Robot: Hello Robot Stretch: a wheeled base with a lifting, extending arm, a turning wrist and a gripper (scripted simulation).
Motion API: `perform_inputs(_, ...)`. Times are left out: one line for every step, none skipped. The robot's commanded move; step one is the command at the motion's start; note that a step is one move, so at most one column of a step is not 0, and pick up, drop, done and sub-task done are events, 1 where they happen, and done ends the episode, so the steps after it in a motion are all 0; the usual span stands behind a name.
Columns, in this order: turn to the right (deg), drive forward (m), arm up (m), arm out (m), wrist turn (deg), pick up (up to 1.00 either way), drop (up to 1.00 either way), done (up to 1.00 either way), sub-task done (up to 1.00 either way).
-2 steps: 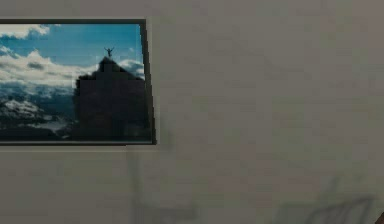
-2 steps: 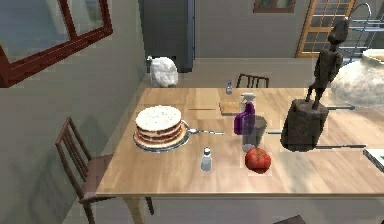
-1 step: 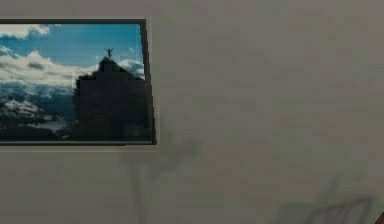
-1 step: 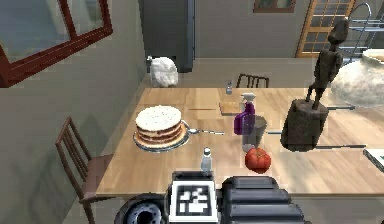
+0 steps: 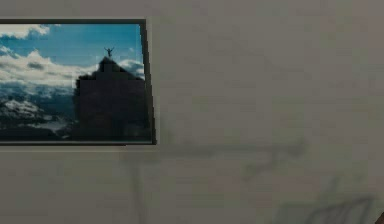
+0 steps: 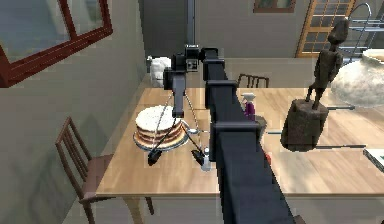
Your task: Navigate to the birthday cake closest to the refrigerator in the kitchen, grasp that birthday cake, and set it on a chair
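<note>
Fingers [image 6: 178,100] hang down from the dark body at the far end of the arm [image 6: 240,150], above the wooden surface [image 6: 320,170] in the arm side view. They are spread wide open and grip nothing. The birthday cake [image 6: 160,128], a round stack of pale and brown layers, stands on the surface right at their tips, a little toward the view's left of them. Whether they touch it, we cannot make out.

Below the fingers in the picture, close beside the arm, a small white object [image 6: 205,158] stands on the surface. Left of the fingers, beyond the cake, a wooden chair [image 6: 75,150] sits at the surface's edge, below a red-framed window [image 6: 50,40]. Farther out than the fingers, a second chair [image 6: 252,80] stands at the surface's far side. Well to the right of the fingers, across the arm, a dark statue [image 6: 322,70] rises on a blocky base.

In the forward view we face a plain wall [image 5: 260,90]. On it hangs a framed picture [image 5: 75,80] of a figure atop a rock against sky and mountains.
</note>
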Motion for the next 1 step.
perform_inputs(0.0, 0.00, 0.00, 0.00, 45.0, 0.00, 0.00, 0.00, 0.00)
